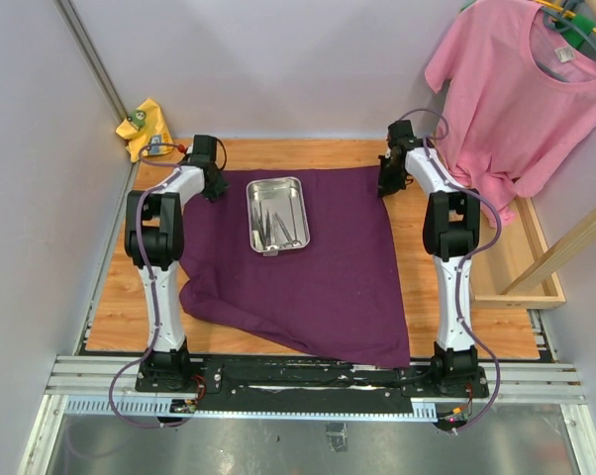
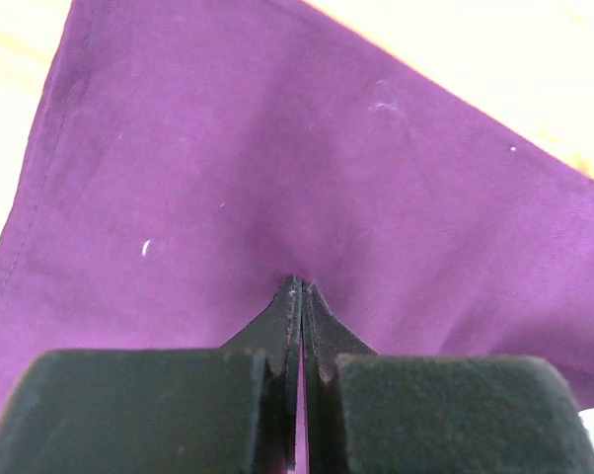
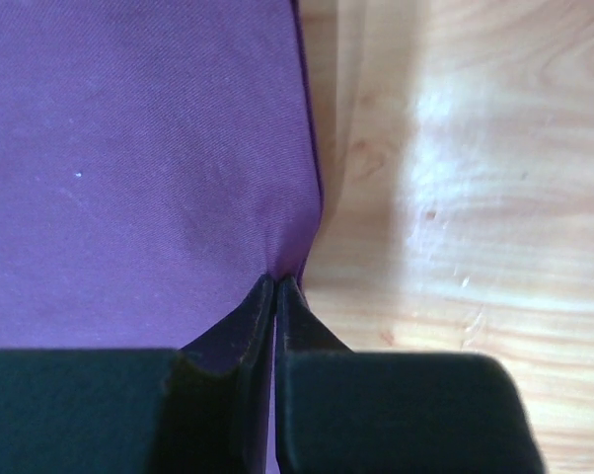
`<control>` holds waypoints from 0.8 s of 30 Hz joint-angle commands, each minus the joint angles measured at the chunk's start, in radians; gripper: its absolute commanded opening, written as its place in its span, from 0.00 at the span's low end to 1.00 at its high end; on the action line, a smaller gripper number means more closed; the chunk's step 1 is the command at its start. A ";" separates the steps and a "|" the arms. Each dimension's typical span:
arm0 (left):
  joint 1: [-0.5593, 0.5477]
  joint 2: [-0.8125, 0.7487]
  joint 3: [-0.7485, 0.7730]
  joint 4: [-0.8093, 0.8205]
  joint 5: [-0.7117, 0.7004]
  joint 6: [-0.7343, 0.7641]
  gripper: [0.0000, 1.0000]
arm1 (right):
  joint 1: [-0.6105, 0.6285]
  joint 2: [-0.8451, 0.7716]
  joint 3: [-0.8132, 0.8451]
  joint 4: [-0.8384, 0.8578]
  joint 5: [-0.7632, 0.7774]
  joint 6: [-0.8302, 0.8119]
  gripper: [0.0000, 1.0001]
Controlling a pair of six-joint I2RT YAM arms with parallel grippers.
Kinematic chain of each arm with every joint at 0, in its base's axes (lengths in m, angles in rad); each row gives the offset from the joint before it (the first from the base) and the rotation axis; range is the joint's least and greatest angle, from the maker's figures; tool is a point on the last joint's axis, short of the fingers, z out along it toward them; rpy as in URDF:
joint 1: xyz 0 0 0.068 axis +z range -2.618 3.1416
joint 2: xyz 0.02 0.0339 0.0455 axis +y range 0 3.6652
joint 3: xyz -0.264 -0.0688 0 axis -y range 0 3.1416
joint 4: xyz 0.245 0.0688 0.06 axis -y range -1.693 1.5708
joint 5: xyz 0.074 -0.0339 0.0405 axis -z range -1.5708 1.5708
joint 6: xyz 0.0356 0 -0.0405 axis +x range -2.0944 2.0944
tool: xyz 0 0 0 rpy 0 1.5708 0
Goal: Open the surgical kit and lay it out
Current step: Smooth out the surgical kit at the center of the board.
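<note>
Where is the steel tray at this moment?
In the top view, the tray lies on the cloth, in its far-left part, nearer the left tool than the right tool.

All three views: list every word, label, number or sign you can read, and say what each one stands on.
No text can be read in any view.
Pink T-shirt: a pale patch inside the collar, possibly a tag, too small to read.
Yellow rag: a green patch, too blurred to tell whether it is print.
Purple cloth and tray: no markings show.
</note>
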 commanded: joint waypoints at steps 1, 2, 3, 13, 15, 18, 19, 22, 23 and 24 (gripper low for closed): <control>-0.006 0.091 0.075 -0.029 0.026 -0.001 0.00 | -0.056 0.099 0.093 0.009 0.014 0.033 0.01; -0.006 0.106 0.099 -0.035 0.024 0.002 0.00 | -0.062 0.109 0.114 0.008 0.015 0.041 0.01; -0.005 0.121 0.128 -0.043 0.024 0.004 0.00 | -0.069 0.121 0.138 0.004 0.012 0.048 0.01; 0.002 0.269 0.468 -0.149 0.017 0.027 0.00 | -0.126 0.203 0.279 -0.001 -0.007 0.100 0.01; 0.005 0.285 0.510 -0.161 0.019 0.031 0.00 | -0.133 0.214 0.295 0.006 -0.013 0.112 0.01; 0.008 0.277 0.526 -0.165 0.009 0.034 0.00 | -0.142 0.224 0.314 0.010 -0.009 0.129 0.01; 0.010 0.268 0.522 -0.171 0.004 0.033 0.02 | -0.144 0.224 0.314 0.014 -0.007 0.134 0.01; 0.019 0.212 0.473 -0.175 -0.026 0.035 0.13 | -0.156 0.224 0.314 0.026 -0.015 0.151 0.01; 0.021 0.187 0.443 -0.172 -0.044 0.040 0.20 | -0.158 0.224 0.312 0.029 -0.019 0.155 0.01; 0.025 0.165 0.415 -0.174 -0.065 0.041 0.27 | -0.159 0.223 0.311 0.033 -0.024 0.157 0.01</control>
